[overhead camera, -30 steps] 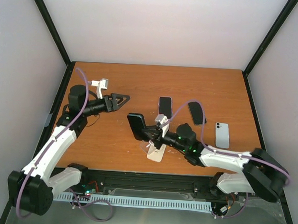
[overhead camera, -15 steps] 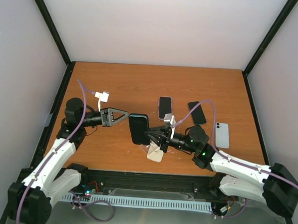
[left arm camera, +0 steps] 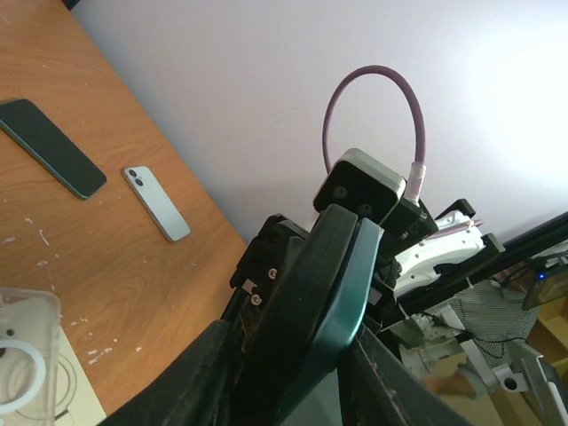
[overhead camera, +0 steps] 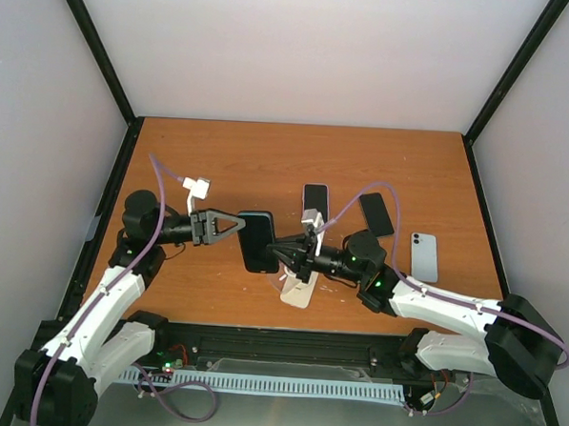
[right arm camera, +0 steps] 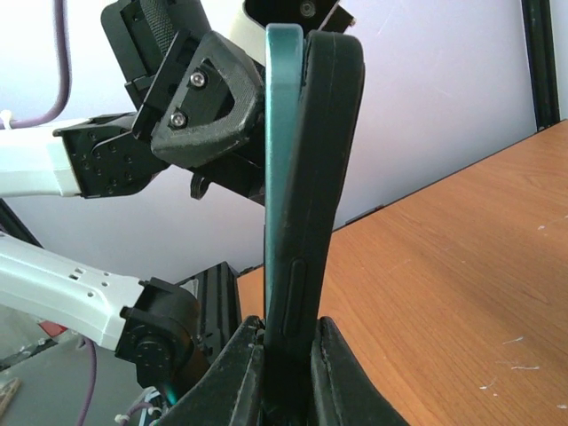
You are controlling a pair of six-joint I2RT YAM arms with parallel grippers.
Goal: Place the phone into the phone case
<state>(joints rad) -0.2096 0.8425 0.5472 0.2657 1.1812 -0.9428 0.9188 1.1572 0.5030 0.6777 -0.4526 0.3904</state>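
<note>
Phone [overhead camera: 257,240], with black phone case [right arm camera: 337,106] against it, hangs over the surface [overhead camera: 268,155]: right gripper [overhead camera: 284,254] squeezes one end, left gripper [overhead camera: 240,226] is closing on the other.

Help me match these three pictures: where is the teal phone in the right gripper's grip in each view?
Top external: teal phone just left of picture centre.
Left wrist: teal phone edge-on, lower middle, rising from the bottom edge.
Right wrist: teal phone edge-on, centre, dark case against its right side.
Shared landmark: orange-brown table, in all three.
</note>
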